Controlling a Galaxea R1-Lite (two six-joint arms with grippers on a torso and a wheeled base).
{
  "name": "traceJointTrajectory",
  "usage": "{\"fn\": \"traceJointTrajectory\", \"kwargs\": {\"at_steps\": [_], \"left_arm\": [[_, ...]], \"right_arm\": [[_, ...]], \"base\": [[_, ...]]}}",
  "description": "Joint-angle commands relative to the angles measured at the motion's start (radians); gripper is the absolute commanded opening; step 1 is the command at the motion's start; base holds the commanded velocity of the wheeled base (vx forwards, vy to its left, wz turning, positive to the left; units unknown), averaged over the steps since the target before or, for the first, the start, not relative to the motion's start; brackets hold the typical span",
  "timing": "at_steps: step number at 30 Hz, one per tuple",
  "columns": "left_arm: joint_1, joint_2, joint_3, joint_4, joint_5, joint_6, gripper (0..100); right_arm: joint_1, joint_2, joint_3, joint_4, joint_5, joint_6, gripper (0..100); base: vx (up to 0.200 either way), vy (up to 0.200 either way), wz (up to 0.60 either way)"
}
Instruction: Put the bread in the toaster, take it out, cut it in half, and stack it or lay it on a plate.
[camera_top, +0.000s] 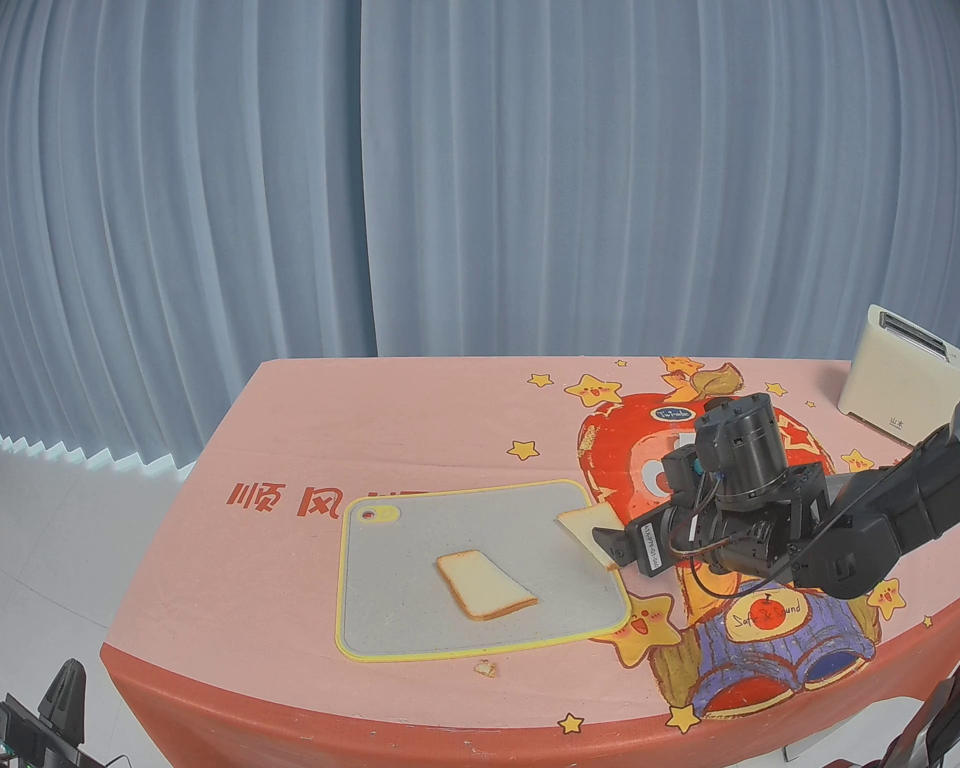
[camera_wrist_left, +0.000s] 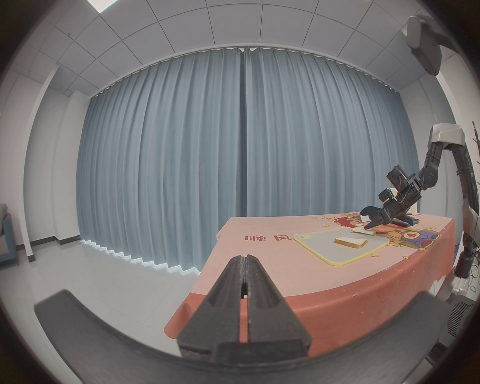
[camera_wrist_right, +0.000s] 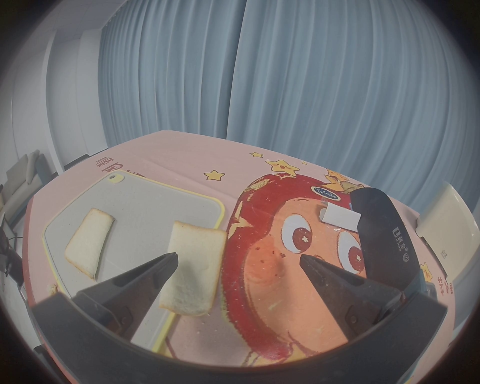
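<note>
One bread half (camera_top: 485, 584) lies flat in the middle of the grey cutting board (camera_top: 400, 600). The other bread half (camera_top: 588, 524) (camera_wrist_right: 192, 272) rests on the board's right rim and overhangs it onto the tablecloth. My right gripper (camera_top: 622, 545) (camera_wrist_right: 237, 267) hangs open just above this second half, one finger (camera_wrist_right: 145, 282) over the board and the other finger (camera_wrist_right: 345, 292) over the cloth. The toaster (camera_top: 900, 375) (camera_wrist_right: 445, 230) stands at the table's far right. My left gripper (camera_wrist_left: 245, 287) is shut and holds nothing, low beside the table's left front corner.
A black knife blade (camera_wrist_right: 385, 235) with a white piece (camera_wrist_right: 340, 216) beside it lies on the cloth between the board and the toaster. A crumb (camera_top: 486, 668) sits in front of the board. The table's left part (camera_top: 280, 440) is bare cloth.
</note>
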Motion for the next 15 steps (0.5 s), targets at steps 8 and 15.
{"fn": "traceJointTrajectory", "kwargs": {"at_steps": [8,15], "left_arm": [[0.000,-0.016,0.018,-0.001,0.000,0.000,0],[0.000,-0.016,0.018,-0.001,0.000,0.000,0]], "right_arm": [[-0.032,-0.004,0.003,0.000,-0.005,-0.003,100],[-0.041,0.003,0.003,0.000,-0.014,-0.003,100]], "base": [[0.000,0.000,0.00],[0.000,0.000,0.00]]}}
